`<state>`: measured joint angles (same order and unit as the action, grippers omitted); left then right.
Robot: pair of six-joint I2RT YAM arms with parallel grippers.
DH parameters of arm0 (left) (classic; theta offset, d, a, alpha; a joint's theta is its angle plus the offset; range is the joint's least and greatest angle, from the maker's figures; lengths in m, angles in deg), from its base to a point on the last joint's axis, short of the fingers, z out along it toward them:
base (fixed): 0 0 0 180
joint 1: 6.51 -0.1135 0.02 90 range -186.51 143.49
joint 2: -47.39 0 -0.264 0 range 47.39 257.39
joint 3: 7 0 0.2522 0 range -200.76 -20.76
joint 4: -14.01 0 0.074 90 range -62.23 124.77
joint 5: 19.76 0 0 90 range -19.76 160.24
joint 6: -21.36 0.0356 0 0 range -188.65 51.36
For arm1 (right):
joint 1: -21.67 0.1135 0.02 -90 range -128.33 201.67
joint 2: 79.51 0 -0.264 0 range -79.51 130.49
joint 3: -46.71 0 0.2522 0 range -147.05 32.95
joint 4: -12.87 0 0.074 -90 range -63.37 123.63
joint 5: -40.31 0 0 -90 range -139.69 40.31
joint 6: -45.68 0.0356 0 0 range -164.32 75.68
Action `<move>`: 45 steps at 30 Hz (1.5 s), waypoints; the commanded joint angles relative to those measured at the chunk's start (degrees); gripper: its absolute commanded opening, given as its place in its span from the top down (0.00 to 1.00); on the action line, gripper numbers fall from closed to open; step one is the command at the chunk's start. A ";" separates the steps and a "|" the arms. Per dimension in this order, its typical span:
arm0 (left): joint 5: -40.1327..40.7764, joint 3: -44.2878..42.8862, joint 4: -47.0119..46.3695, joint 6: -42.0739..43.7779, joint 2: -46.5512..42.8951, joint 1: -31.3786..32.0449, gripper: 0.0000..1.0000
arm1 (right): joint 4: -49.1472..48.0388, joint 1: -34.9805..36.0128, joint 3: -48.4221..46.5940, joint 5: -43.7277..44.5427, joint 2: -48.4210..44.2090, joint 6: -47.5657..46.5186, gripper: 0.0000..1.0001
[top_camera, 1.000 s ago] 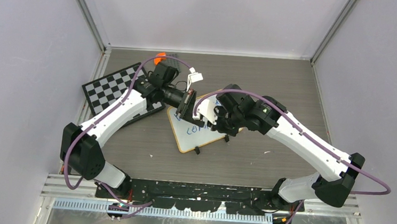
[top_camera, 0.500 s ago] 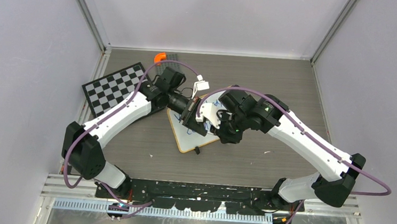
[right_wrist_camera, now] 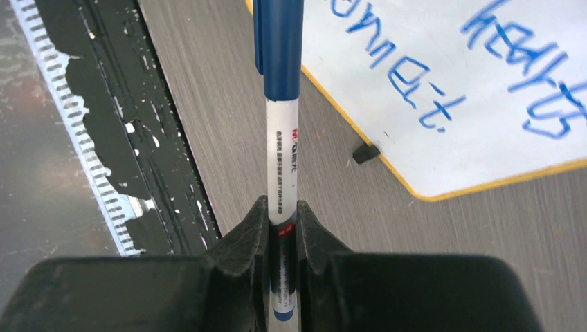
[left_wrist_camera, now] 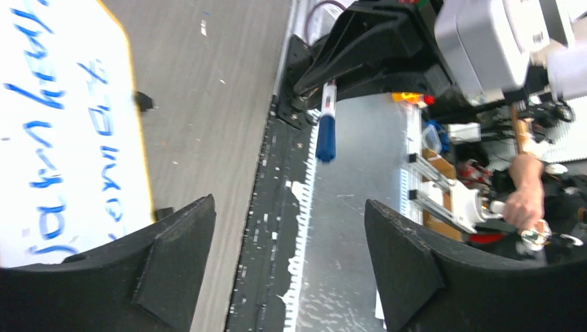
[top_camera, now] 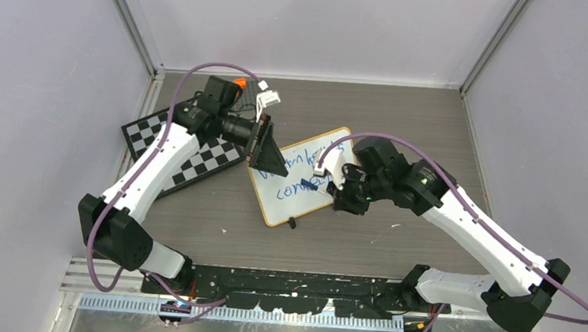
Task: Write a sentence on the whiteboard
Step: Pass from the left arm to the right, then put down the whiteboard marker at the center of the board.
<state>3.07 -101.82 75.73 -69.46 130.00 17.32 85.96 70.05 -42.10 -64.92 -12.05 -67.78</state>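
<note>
My left claw point(top_camera: 267, 150) hangs wide and empty over the left short edge of the whiteboard point(top_camera: 286, 205). The board lies flat mid-counter point(top_camera: 405, 119), its long axis running near-left to far-right, and the sentence point(top_camera: 297, 188) sits along it in two blue lines. My right claw point(right_wrist_camera: 282, 216), at the board's near-right edge, is clamped on the marker point(right_wrist_camera: 280, 117), which runs straight out from my fingers with its capped blue end pointing left over the board. So I judge the writing done and a bare patch of counter to the right the place to lay it.
</note>
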 commanded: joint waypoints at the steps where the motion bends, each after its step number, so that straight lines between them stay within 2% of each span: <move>1: 3.23 -3.05 0.59 1.19 -3.47 -3.58 0.16 | -5.43 -4.89 2.07 -2.20 -3.97 4.91 1.00; 2: 4.23 -2.80 -0.44 0.40 -3.77 -4.60 0.14 | -6.04 -6.61 2.38 -2.18 -4.03 6.73 1.00; 3: 5.28 -2.20 -2.13 -1.53 -4.10 -5.67 0.07 | -6.22 -9.09 2.52 -2.46 -3.60 8.32 1.00; 4: 6.69 -1.48 -4.00 -3.13 -4.53 -6.59 0.04 | -6.24 -11.85 2.64 -3.28 -3.01 9.62 1.00; 7: 8.78 -0.80 -6.14 -5.40 -4.97 -9.12 0.01 | -7.82 -24.28 3.96 -7.43 -0.17 14.08 1.00; 10: 10.76 -1.61 -5.78 -5.68 -5.16 -11.29 0.00 | -8.28 -36.05 5.06 -9.21 3.62 14.40 1.00; 20: 15.63 -1.02 -3.74 -4.23 -6.64 -15.32 0.00 | -14.28 -53.82 9.50 2.99 18.07 8.26 1.00; 26: 16.81 -0.06 -1.57 -1.42 -6.80 -15.98 0.00 | -18.70 -59.14 10.62 9.32 27.22 4.97 0.98; 33: 16.86 1.12 0.19 0.64 -6.32 -17.00 0.00 | -21.18 -62.88 10.10 11.52 34.65 3.55 0.99; 38: 17.18 2.72 -0.74 0.64 -6.37 -17.63 0.00 | -21.53 -63.31 10.38 12.09 37.27 2.80 0.80; 45: 16.82 4.34 -1.69 2.62 -6.62 -18.22 0.00 | -20.70 -63.41 10.89 12.30 38.68 2.86 0.67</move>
<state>20.27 -98.06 75.16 -69.31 124.84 -0.18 66.68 6.91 -31.89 -54.40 23.43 -63.98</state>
